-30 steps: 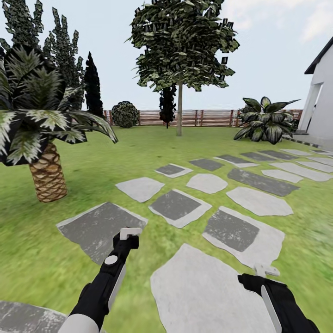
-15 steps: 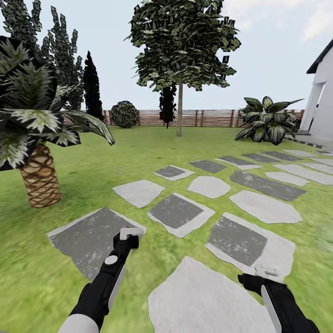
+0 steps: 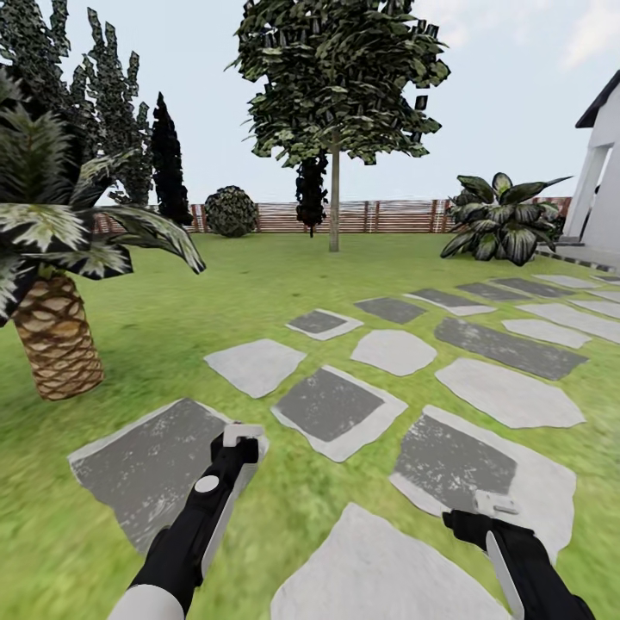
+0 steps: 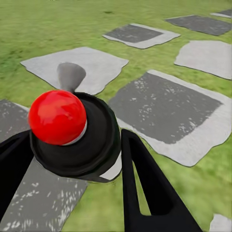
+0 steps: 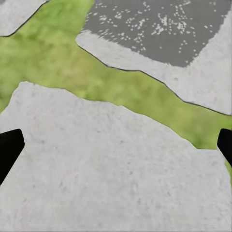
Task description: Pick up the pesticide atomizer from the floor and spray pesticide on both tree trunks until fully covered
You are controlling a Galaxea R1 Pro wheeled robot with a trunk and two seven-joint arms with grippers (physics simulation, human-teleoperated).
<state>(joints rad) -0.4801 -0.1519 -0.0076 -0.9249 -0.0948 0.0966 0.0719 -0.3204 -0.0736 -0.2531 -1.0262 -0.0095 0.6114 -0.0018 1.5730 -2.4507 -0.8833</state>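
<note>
While your left gripper (image 4: 72, 145) clamps the atomizer (image 4: 72, 133) and the right (image 5: 116, 145) gapes, head for the tree (image 3: 334, 207) at twelve o'clock.

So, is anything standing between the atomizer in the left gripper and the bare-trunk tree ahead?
Nothing visible: only lawn and flat stepping stones lie between the atomizer and the tree trunk; the palm stands off left, the broad-leaved plant off right.
</note>
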